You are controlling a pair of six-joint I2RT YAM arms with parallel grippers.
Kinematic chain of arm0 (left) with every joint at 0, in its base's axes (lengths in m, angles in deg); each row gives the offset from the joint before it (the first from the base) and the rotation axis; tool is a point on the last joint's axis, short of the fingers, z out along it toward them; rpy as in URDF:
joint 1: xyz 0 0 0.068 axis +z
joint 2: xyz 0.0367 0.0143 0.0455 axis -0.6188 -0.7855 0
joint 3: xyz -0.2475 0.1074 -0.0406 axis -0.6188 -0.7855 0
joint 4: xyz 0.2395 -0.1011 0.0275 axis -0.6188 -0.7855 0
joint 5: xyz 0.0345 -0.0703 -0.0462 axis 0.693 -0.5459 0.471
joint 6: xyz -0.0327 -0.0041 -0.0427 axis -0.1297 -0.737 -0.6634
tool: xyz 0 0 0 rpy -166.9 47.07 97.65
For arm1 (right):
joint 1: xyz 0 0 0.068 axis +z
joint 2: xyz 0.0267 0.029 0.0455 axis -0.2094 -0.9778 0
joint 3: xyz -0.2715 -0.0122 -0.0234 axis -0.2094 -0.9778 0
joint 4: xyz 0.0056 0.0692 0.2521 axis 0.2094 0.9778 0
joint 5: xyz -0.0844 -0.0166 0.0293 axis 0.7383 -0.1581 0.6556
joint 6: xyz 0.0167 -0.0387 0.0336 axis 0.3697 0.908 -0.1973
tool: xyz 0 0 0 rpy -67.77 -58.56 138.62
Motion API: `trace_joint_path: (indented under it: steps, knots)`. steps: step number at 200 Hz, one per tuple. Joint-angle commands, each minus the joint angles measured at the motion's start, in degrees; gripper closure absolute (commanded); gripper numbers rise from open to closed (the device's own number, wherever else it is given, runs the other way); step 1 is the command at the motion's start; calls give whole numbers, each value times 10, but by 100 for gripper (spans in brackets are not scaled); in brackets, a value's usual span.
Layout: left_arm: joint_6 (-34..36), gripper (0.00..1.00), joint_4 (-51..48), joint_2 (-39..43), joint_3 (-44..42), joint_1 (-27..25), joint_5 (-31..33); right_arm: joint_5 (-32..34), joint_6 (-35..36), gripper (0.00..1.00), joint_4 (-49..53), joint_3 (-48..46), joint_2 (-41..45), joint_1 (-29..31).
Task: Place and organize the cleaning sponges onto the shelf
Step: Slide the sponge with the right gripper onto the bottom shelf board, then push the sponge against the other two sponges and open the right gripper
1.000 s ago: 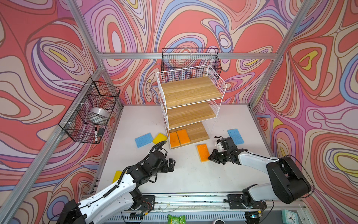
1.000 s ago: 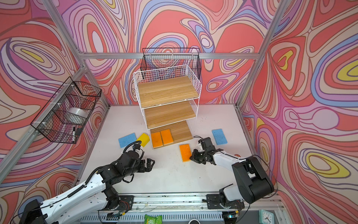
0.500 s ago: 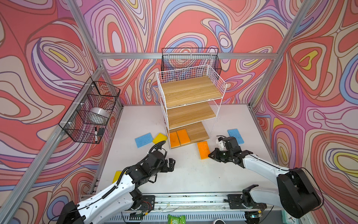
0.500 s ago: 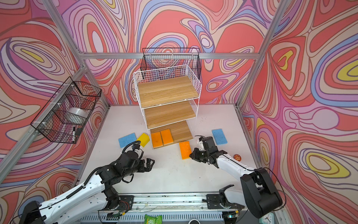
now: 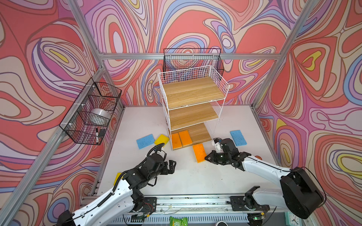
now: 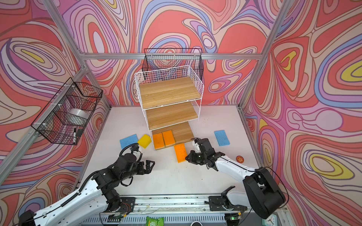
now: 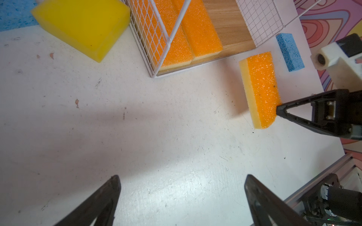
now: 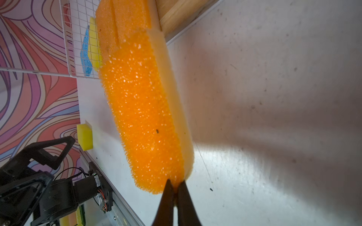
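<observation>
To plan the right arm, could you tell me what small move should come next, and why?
Probably carry the lifted orange sponge onto the shelf's bottom board: the shut right gripper holds its near end, and bare board lies beside two shelved sponges.

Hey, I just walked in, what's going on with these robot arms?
The right gripper, shut, holds the near end of an orange sponge, up off the table before the shelf. Two orange sponges sit on its bottom board. The left gripper hovers open, empty.
</observation>
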Motion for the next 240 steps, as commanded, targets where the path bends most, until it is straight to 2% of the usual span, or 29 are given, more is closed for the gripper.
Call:
trace_joint_path:
  steps: [1, 30, 61, 107, 240]
  knots:
    - [-11, 0, -33, 20, -12, 3, 13, 22, 2, 100, -10, 47, -25, 1]
    - [-10, 0, -39, 30, -17, 4, 20, 60, 13, 100, 2, 87, -52, 2]
    - [-6, 0, -33, 22, -18, 4, 23, 66, 16, 100, -25, 114, -100, -1]
    - [5, 0, -32, 11, -11, 4, 27, 89, 42, 100, -15, 160, -147, -3]
    - [20, 0, -25, -18, 21, 7, 37, 97, 62, 100, -47, 204, -218, -17]
